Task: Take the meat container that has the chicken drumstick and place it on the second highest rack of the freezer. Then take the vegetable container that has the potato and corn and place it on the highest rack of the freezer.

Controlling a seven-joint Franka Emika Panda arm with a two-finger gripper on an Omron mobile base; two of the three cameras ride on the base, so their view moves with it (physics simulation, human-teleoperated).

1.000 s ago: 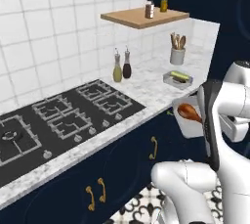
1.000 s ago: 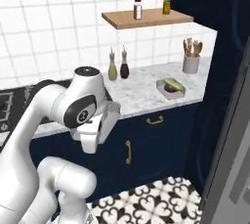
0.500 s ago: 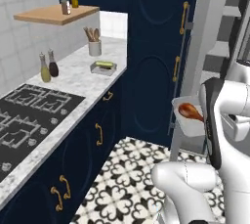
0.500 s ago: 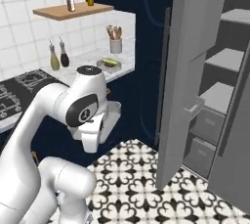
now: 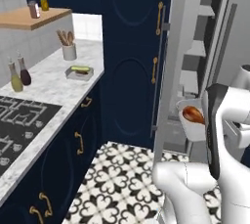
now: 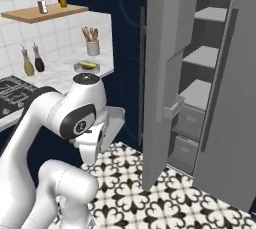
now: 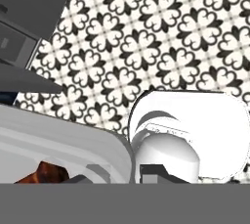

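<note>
The closed gripper carries the shallow pale grey meat container [image 5: 191,122] with its glossy orange-brown drumstick [image 5: 193,115] just before the tall grey freezer [image 6: 210,68] — unshelved — while the grey corn tray [image 5: 79,73] waits on the counter well left of it.

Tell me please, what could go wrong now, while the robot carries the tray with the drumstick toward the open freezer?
1. The meat container is carried beside the arm, close to the edge of the freezer door; it might clip that edge as it goes in.
2. The chicken drumstick lies loose in the shallow tray, so a tilt could roll it onto the patterned floor.
</note>
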